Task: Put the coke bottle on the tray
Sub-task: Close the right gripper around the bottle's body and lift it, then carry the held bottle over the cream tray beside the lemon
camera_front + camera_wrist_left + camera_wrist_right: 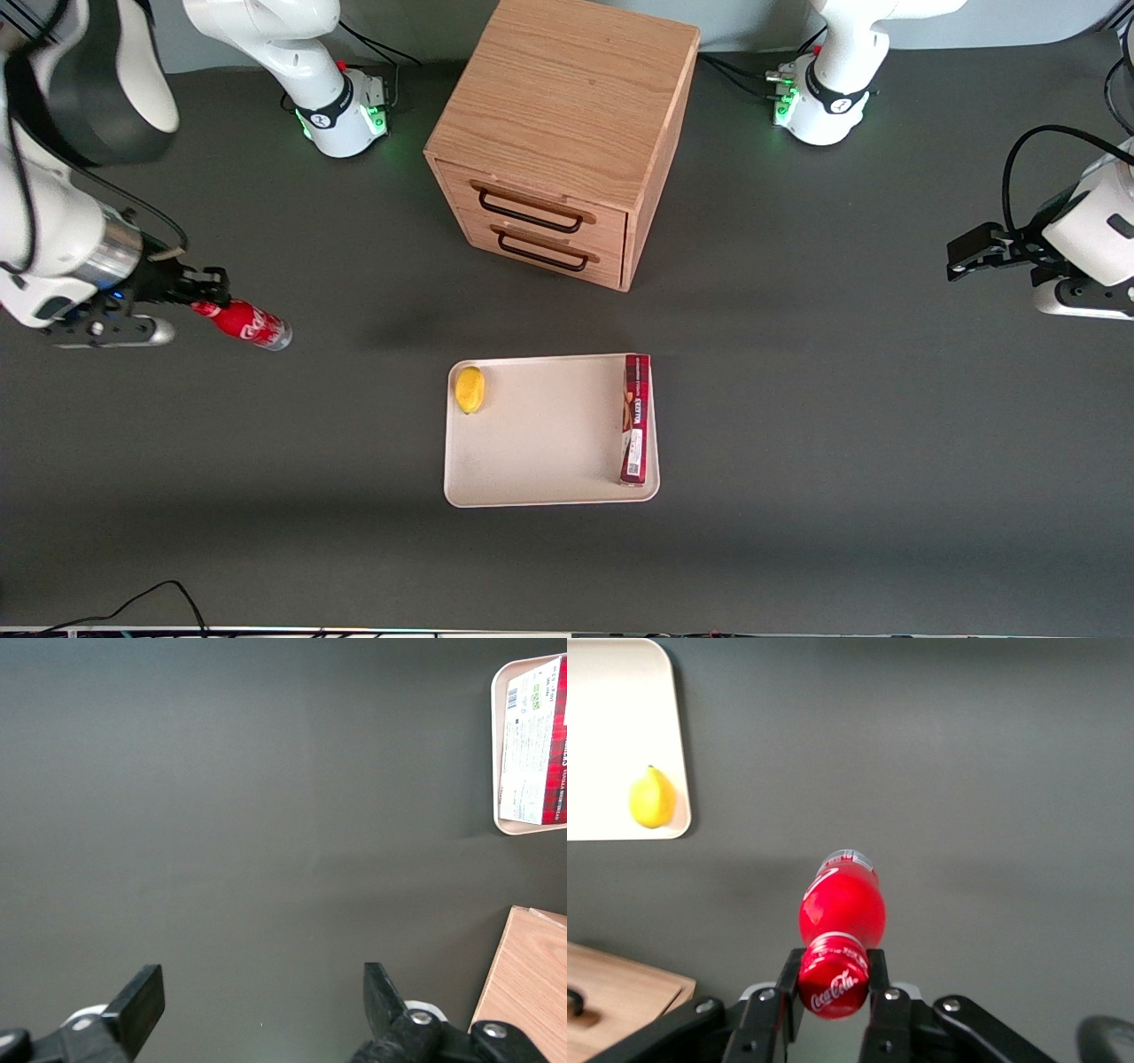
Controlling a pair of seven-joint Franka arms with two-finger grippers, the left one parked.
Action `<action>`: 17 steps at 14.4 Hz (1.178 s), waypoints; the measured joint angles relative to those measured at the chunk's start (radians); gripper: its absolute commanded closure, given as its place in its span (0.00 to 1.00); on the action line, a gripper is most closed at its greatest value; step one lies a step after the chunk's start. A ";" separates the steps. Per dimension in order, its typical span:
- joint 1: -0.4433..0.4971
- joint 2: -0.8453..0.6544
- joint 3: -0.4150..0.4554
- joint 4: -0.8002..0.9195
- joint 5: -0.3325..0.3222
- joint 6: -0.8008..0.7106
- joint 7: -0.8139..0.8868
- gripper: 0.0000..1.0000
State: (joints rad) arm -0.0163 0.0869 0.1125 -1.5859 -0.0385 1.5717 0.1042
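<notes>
The coke bottle (pixel 248 324) is small and red with a white script logo and a clear base. My gripper (pixel 205 299) is shut on its red cap (pixel 832 985) and holds it tilted, base pointing toward the tray, at the working arm's end of the table. In the right wrist view the bottle (pixel 842 902) hangs out from between the two black fingers (pixel 789 988), above the dark table. The cream-beige tray (pixel 540 443) lies flat in front of the wooden cabinet, nearer the front camera. It also shows in the right wrist view (pixel 611 735).
A yellow lemon (pixel 469 389) lies in one tray corner and a long red box (pixel 635 418) along the tray's edge toward the parked arm. The wooden drawer cabinet (pixel 567 133) stands farther from the front camera than the tray. Dark mat (pixel 337 425) lies between bottle and tray.
</notes>
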 measured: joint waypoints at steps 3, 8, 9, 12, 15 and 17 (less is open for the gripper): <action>-0.002 0.026 0.000 0.143 0.000 -0.133 0.000 1.00; 0.020 0.172 0.003 0.300 0.001 -0.177 0.090 1.00; 0.046 0.214 0.004 0.340 0.001 -0.176 0.135 1.00; 0.154 0.336 0.007 0.471 0.001 -0.174 0.315 1.00; 0.265 0.429 0.006 0.576 0.001 -0.139 0.480 1.00; 0.320 0.463 0.006 0.612 0.001 -0.094 0.557 1.00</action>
State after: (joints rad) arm 0.3034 0.5499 0.1182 -0.9737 -0.0375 1.4780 0.6610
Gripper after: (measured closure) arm 0.687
